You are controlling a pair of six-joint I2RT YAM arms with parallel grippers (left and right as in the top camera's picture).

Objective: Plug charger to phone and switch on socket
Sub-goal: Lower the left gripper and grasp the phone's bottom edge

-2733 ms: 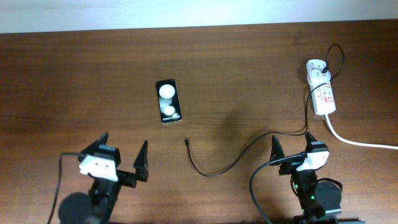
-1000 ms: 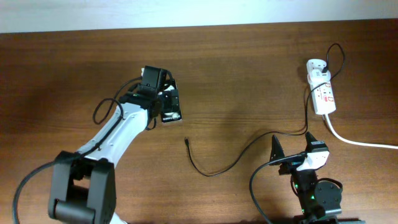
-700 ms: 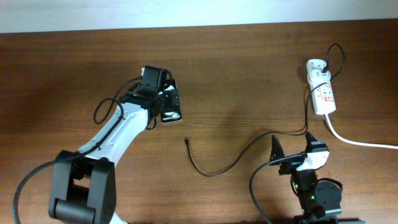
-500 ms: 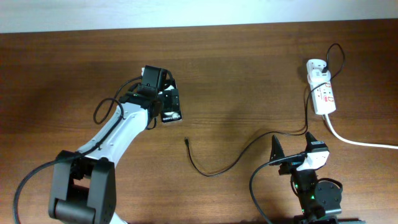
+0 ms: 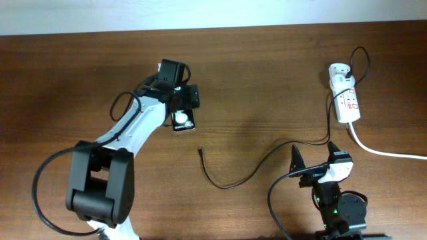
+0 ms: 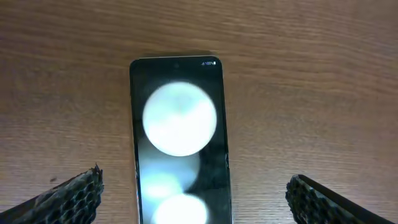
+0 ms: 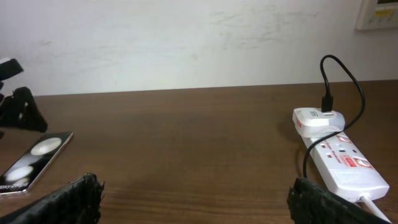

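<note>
Left hand [image 6: 198,190], spread wide, hovers over the glossy black slab phone [image 6: 177,118] lying flat on the brown wooden bench [image 5: 80,73]. Grasping it seems the current step; next, close squarely on its long edges. Right hand [image 7: 196,186] spread, idle.

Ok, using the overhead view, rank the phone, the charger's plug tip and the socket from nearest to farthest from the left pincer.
1. Phone, just beneath the left pincer.
2. Charger plug tip, mid-table, nearer the robot.
3. Socket, far right side.
</note>
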